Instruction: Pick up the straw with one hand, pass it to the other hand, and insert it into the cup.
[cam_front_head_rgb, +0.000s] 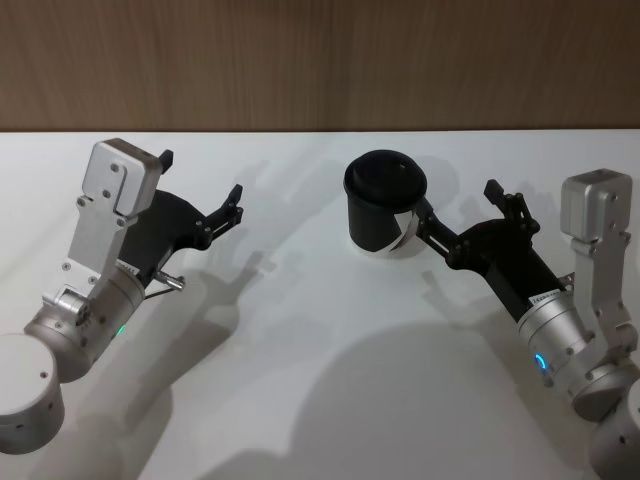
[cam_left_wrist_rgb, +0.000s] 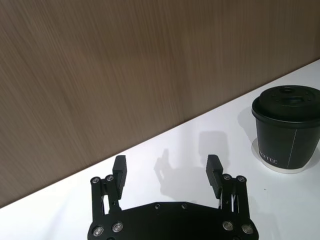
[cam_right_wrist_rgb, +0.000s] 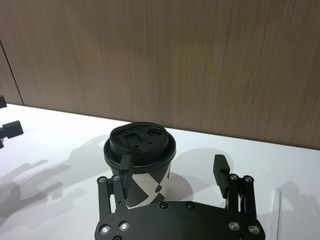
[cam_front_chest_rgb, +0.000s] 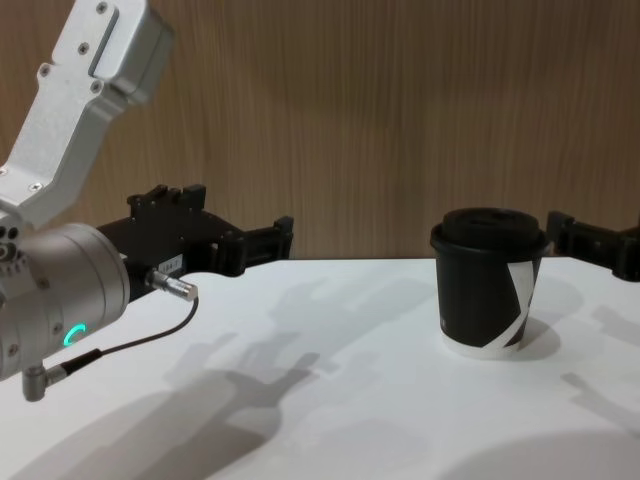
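Cup (cam_front_head_rgb: 385, 205) stands upright on the white desk (cam_front_head_rgb: 300, 380), lid on, right of centre & toward the back. Right hand (cam_front_head_rgb: 460, 205) is just beside it, fingers spread wide w/ nothing btwn them. Its inner finger is right at the cup's side; touching or not, can't tell. From the right wrist cam the cup (cam_right_wrist_rgb: 140, 160) sits ahead of that one finger, off to the side of the gap, not inside it. In that view a thin white strip lies on the desk just beside the hand's other finger, prob. the straw (cam_right_wrist_rgb: 276, 215), running off the view's edge.

Left hand (cam_front_head_rgb: 200, 178) hangs over the desk's left side, well apart from the cup, also wide open & empty. A black cable (cam_front_chest_rgb: 130, 345) loops under its silver wrist, and a green ring light (cam_front_chest_rgb: 70, 335) glows there.

Desk btwn the hands carries soft arm shadows. Behind the desk is a brown wood-grain wall (cam_front_head_rgb: 320, 60).
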